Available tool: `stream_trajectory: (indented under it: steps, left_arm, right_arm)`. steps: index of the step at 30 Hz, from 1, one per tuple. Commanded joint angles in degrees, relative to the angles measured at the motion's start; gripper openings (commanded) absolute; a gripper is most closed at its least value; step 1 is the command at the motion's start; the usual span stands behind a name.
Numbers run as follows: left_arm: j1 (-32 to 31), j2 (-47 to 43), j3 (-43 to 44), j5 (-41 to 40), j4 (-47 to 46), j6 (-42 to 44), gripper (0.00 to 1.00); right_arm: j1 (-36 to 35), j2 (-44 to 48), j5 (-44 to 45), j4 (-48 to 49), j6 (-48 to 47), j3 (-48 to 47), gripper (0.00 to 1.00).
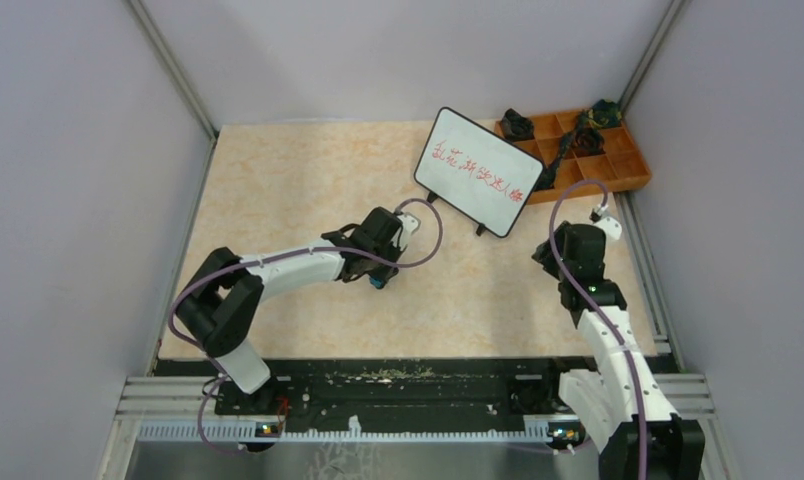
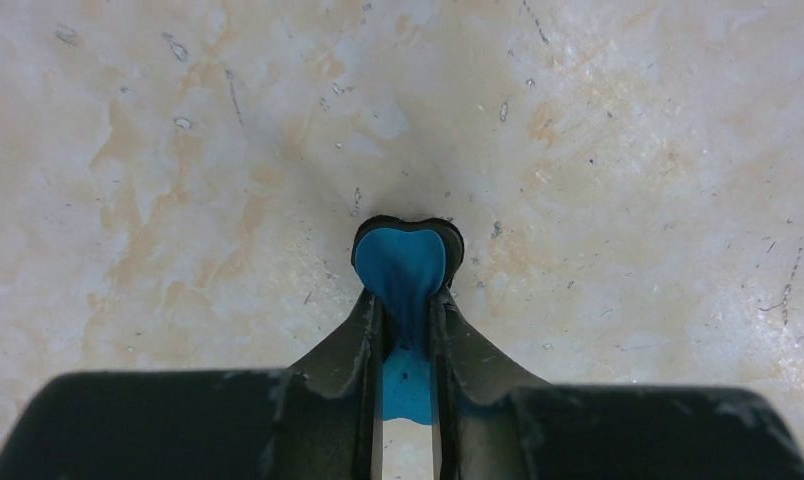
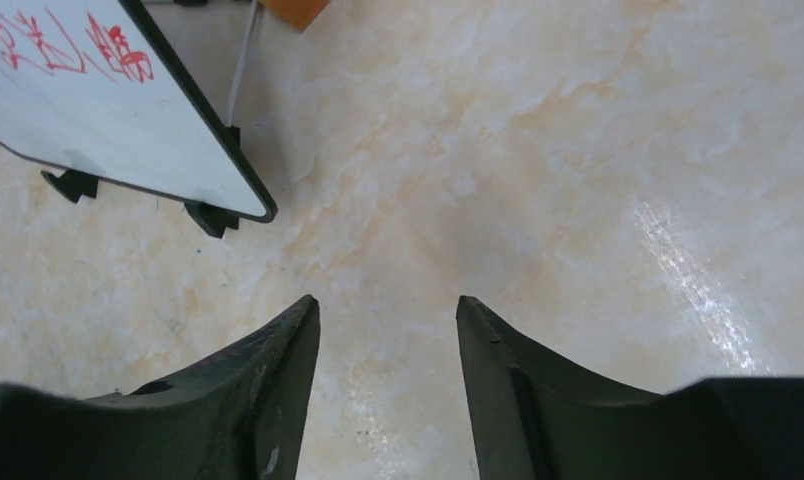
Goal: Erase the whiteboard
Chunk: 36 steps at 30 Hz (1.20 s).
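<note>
Right gripper (image 3: 386, 300) jaws parted; whiteboard (image 3: 98, 120) ahead-left, apart.

light: bright, even | shadows: soft | glare: streak on table (image 3: 693, 285) | focus: mostly sharp

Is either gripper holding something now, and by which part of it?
The left gripper pinches a small blue object by its narrow middle; the rounded end sticks out. The right gripper is open, holding nothing.

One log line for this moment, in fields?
left gripper: shut on small blue pad | right gripper: open, empty | white black-framed board: red writing unerased
</note>
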<state>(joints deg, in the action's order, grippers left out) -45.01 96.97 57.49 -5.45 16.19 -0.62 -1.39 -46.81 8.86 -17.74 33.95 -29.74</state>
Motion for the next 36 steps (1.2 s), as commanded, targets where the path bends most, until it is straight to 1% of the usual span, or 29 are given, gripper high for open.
stream_trajectory:
  steps: [1,2,3,6,10,13,16,18,25,29,32,36]
  left_arm:
    - [0.06,-3.36,1.68,-1.58,-3.17,-0.62,0.1]
    - [0.02,-3.69,1.86,-1.72,-3.78,-0.69,0.1]
    - [0.09,-4.04,1.98,-2.01,-4.57,-0.82,0.1]
    - [0.1,-5.64,1.56,-3.15,-7.81,-0.72,0.11]
    - [0.19,-9.36,-1.37,-6.16,-15.96,0.35,0.13]
    - [0.44,-12.14,-4.36,-7.39,-23.32,1.47,0.14]
    - [1.07,-14.04,-6.89,-6.94,-30.95,2.73,0.18]
    - [1.61,-14.27,-7.41,-6.26,-33.72,2.93,0.18]
    - [5.09,-12.35,-6.85,-0.94,-37.12,2.11,0.17]
    - [7.08,-12.58,-8.12,1.67,-38.79,0.56,0.17]
    - [7.92,-13.05,-8.69,3.02,-39.4,0.22,0.17]
    - [9.31,-13.72,-7.75,4.99,-38.56,-0.33,0.18]
  right_arm:
    - [-0.27,-0.36,8.23,-4.39,2.45,-5.68,0.46]
    - [-0.24,-0.73,9.36,-4.97,3.51,-5.91,0.42]
    - [-0.28,-0.82,10.1,-4.93,4.1,-5.9,0.4]
    - [-0.32,-0.21,9.61,-1.5,1.03,-4.39,0.37]
    - [-0.28,0.45,8.81,0.9,-4.76,-3.9,0.37]
    - [-0.21,0.14,8.37,0.38,-6.7,-5.61,0.37]
    - [-0.23,-2.61,3.36,-2.39,-10.56,-10.41,0.42]
    - [-0.25,-5.83,-1.41,-3.32,-12.91,-14.39,0.44]
    - [0.2,-14.67,-5.76,-5.88,-16.47,-27.72,0.45]
    - [3.53,-19.33,-13.76,-7.84,-18.07,-36.53,0.49]
    - [6.52,-23.3,-18.47,-9.66,-18.73,-42.52,0.5]
    - [9.15,-27.73,-23.77,-8.27,-20.49,-44.85,0.52]
